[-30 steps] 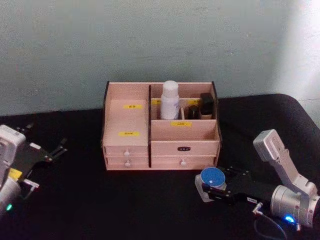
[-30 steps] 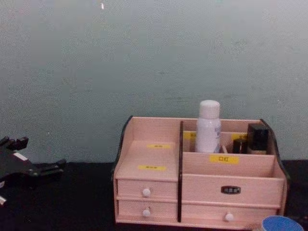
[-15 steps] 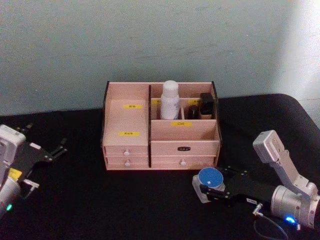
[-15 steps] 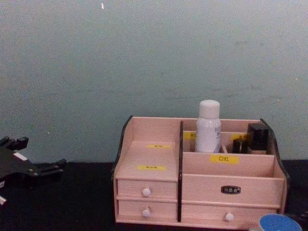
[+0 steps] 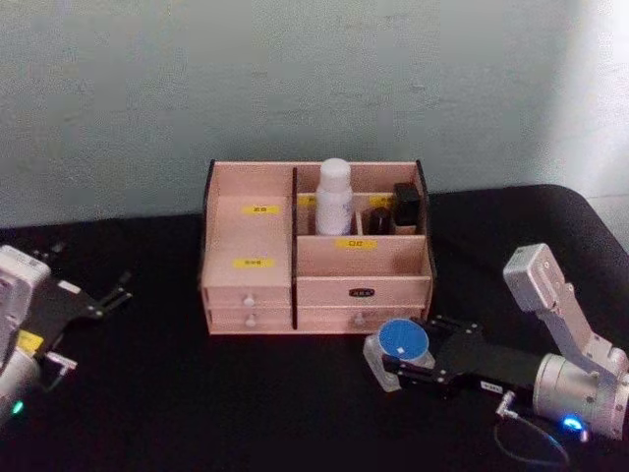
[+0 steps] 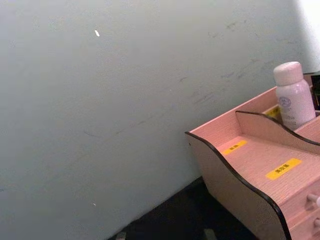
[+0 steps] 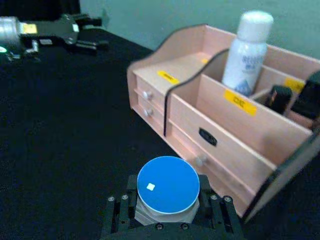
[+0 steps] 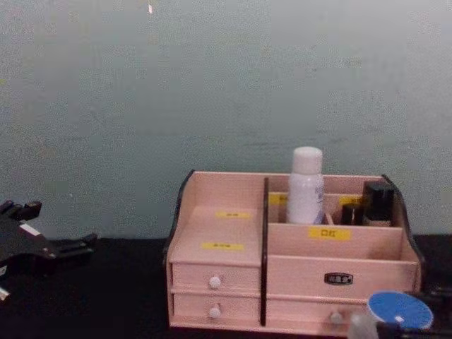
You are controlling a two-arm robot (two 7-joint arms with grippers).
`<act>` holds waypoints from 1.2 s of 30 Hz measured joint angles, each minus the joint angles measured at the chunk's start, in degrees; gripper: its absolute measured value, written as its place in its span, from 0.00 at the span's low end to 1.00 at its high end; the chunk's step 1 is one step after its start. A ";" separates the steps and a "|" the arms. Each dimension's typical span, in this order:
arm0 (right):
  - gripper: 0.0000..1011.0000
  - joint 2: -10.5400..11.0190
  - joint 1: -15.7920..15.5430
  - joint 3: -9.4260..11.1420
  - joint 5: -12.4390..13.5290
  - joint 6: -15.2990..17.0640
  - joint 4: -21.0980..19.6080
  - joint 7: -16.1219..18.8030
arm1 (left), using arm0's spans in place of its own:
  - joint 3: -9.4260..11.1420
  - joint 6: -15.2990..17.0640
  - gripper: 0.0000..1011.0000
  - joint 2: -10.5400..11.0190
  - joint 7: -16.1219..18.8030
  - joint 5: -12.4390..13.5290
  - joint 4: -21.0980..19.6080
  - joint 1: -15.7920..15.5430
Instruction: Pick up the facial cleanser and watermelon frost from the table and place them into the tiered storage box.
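**Head view.** The right tool [image 5: 395,356] is closed on the blue-lidded jar [image 5: 401,339], just in front of the lower right drawers of the storage box [image 5: 251,236]. The white bottle [image 5: 334,197] stands upright in a rear compartment of the box, right of the dark divider, with small dark bottles [image 5: 393,208] beside it. The left tool [image 5: 120,288] is well apart at the left side of the black worktop [image 5: 197,393], its fingers spread wide and holding nothing.

**Chest view.** The jar [image 8: 400,311] shows before the bottom right drawer. Whether it touches the worktop cannot be told. The bottle [image 8: 306,187] rises above the box's rear wall.

**Right wrist view.** The jar's blue lid [image 7: 168,186] sits between the tool's two fingers, with the box just beyond.

**Left wrist view.** This view shows the box's curved side wall [image 6: 235,175] and the bottle [image 6: 293,95] behind it.
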 joint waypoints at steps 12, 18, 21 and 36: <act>0.71 -0.83 4.03 -2.70 -0.19 -2.28 -0.22 2.05 | 0.00 0.00 0.99 0.00 0.00 0.00 0.00 0.00; 0.71 -2.69 7.43 -4.55 -1.21 -2.93 0.55 2.21 | 0.00 0.00 0.99 0.00 0.00 0.00 0.00 0.00; 0.71 -3.89 9.30 -5.44 -1.98 -3.07 1.41 2.07 | 0.00 0.00 0.99 0.00 0.00 0.00 0.00 0.00; 0.71 -11.97 19.83 -9.45 -5.08 -2.37 9.86 0.54 | 0.00 0.00 0.99 0.00 0.00 0.00 0.00 0.00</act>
